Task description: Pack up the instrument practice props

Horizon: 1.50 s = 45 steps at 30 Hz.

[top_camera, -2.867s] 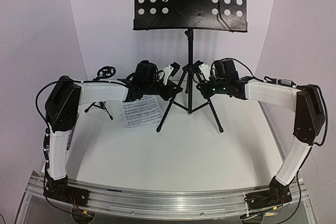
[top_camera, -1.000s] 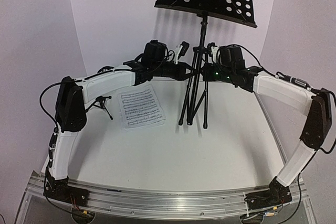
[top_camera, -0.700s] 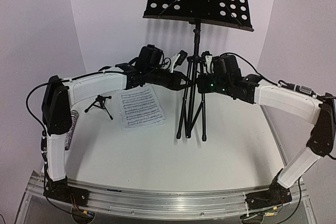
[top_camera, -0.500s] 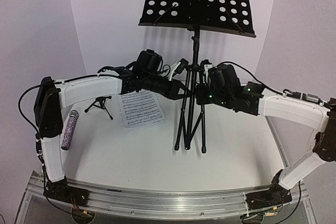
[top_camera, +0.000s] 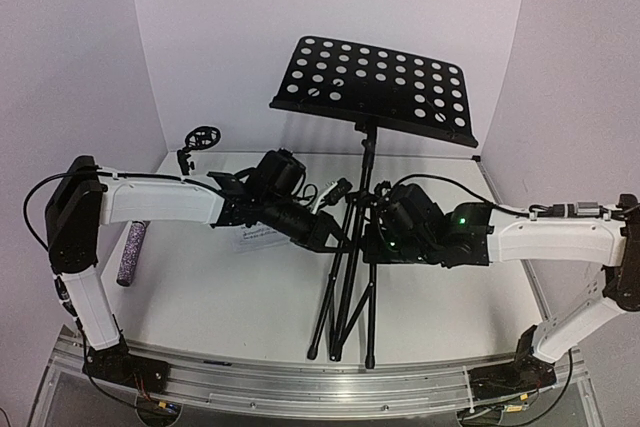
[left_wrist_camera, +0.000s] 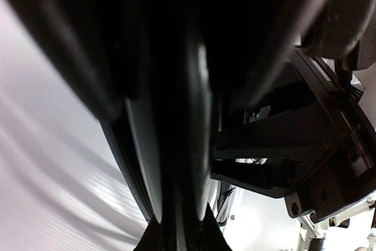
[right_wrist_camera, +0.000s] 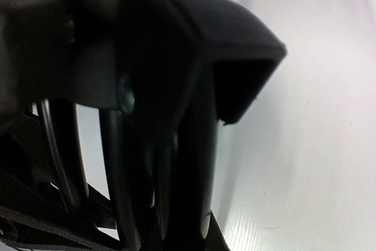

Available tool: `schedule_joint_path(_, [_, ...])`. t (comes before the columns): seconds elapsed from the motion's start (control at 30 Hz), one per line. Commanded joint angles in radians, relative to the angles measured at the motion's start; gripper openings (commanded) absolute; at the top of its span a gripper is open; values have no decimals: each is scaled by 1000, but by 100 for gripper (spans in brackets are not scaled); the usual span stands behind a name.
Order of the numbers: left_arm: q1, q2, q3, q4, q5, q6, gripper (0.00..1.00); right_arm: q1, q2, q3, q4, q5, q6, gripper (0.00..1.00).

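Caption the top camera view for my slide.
Left arm and right arm grip the music stand by its shaft, legs folded.

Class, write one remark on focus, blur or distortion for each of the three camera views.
Top external: sharp, evenly lit, but the wide lens bows the near rail. Left wrist: the music stand sits too close, a dark defocused mass beside streaked white table. Right wrist: likewise, blurred black stand parts against bright table.

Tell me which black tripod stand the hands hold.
The tall black tripod music stand with the perforated tray: the left hand and right hand grip its pole. The small black tripod mic stand stands free at the back left.
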Motion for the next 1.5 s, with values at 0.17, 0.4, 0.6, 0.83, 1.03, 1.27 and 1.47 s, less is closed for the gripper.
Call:
schedule_joint_path(0.17, [-102,-2,-54,339,132,-41,0,72,-109,-73,246,-133,202,0])
schedule_joint_path(0.4, [-102,91,-60,433,139,-185,0,65,-73,-89,208,-90,226,0])
schedule_joint_path(0.6, [-82,150,-41,446,119,-281,0,-21,-30,-70,151,-130,236,0])
schedule_joint_path(0.83, [-54,192,51,334,103,-422,0,-156,39,28,40,-300,255,0])
schedule_joint_path(1.03, [-51,266,113,297,89,-479,0,-213,126,63,27,-379,250,0])
schedule_joint_path(1.27, [-34,332,74,305,32,-487,0,-244,208,81,28,-404,229,0])
schedule_joint_path(1.47, [-10,361,71,294,-5,-485,0,-249,243,94,19,-464,220,13])
